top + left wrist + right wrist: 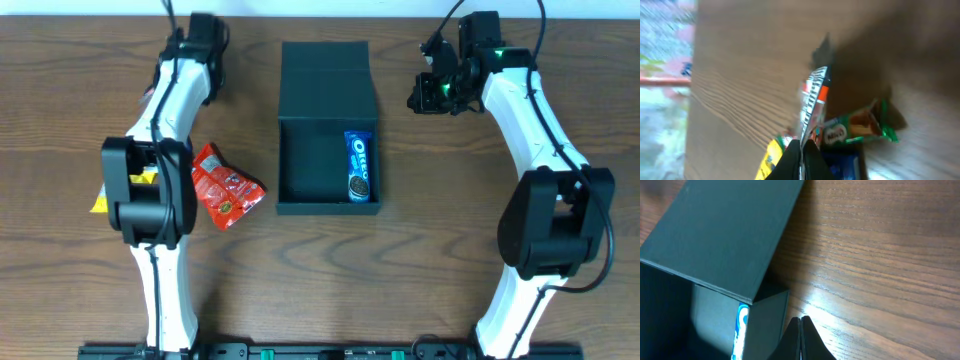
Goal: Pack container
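Observation:
The black container stands open at the table's centre, its lid folded away to the far side. A blue Oreo packet lies inside along the right wall. In the left wrist view my left gripper is shut on the crimped edge of a snack packet. In the overhead view the arm hides that gripper, and a red packet shows just left of the box. My right gripper is shut and empty, hovering beside the container's right wall near the lid.
A green Milo packet, a yellow packet and a blue packet lie around the left gripper. Part of the yellow packet sticks out from under the left arm.

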Available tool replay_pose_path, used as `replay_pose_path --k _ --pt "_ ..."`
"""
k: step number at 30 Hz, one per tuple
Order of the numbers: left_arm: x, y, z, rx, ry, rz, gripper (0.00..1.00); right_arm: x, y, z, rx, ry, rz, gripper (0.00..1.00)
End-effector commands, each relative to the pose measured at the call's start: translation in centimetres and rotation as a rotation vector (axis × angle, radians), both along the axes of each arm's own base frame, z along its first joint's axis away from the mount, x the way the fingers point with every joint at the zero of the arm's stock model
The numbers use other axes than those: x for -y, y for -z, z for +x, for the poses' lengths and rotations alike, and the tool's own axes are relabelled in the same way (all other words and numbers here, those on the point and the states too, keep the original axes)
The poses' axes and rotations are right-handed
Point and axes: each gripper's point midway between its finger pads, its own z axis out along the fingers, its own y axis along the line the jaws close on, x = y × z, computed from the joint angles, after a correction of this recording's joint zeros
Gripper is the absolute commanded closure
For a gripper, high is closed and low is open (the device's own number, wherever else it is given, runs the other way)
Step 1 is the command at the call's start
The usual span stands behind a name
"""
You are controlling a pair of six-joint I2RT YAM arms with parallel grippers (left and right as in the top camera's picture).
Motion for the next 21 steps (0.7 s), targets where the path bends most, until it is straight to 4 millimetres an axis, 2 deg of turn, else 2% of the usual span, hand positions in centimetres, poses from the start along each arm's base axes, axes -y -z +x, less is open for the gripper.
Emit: replay_pose_path --k 1,6,10,16,21 --pt "1.2 -5.1 1.5 0.137 -0.032 0.026 0.94 0.1 -0.7 0.4 0.013 0.014 0.007 0.99" --pt "3.8 -13.0 2.2 0.307 -0.011 -0.026 0.94 0.1 -0.7 0.4 0.013 0.014 0.007 0.99" --pt "5.7 -17.2 1.4 0.371 0.041 -0.103 0.95 0.1 -0.7 0.4 0.013 0.014 0.007 0.99" --pt "10.9 -19.8 -1.1 0.377 0.162 -0.427 0.94 0.4 -0.7 0.5 0.013 0.021 0.007 0.99" --pt "13.9 -20.3 -3.2 0.327 0.222 -0.495 0.94 1.3 -0.7 0.6 0.012 0.04 0.014 0.99"
